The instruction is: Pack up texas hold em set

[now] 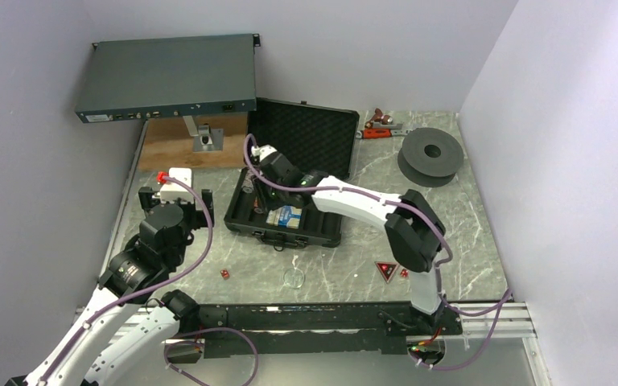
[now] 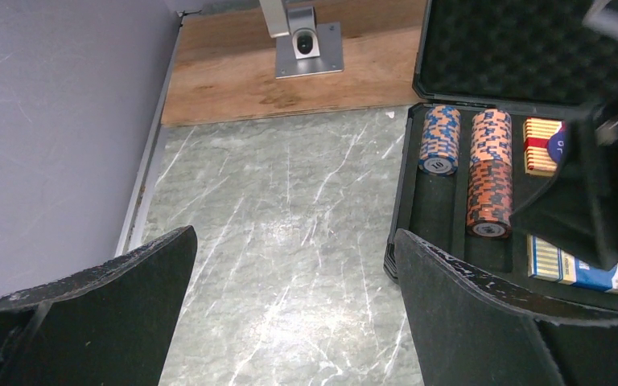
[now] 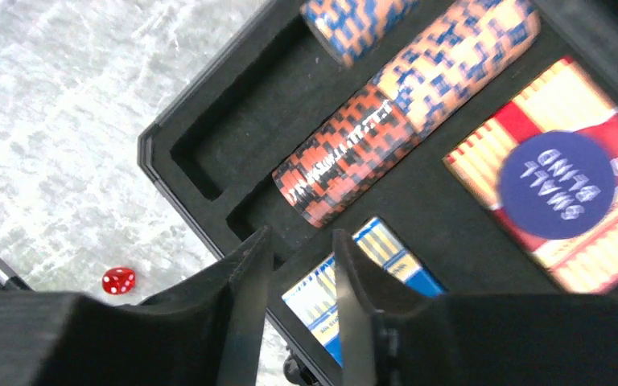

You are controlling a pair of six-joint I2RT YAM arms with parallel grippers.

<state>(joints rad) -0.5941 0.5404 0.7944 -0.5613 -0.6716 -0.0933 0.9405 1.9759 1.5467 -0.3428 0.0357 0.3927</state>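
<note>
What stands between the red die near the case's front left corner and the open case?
Nothing visible. Only bare marble lies between the die and the case wall. Inside, the right end effector hangs low over a card deck, so it could crowd a drop there.

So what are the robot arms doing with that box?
They're packing a poker set. The right arm reaches over the open black case, its jaws slightly apart and empty above the blue card deck. Chip stacks and a red card deck already lie inside. The left arm hovers beside the case, jaws wide open. Red dice and a triangular marker are still on the table.
</note>
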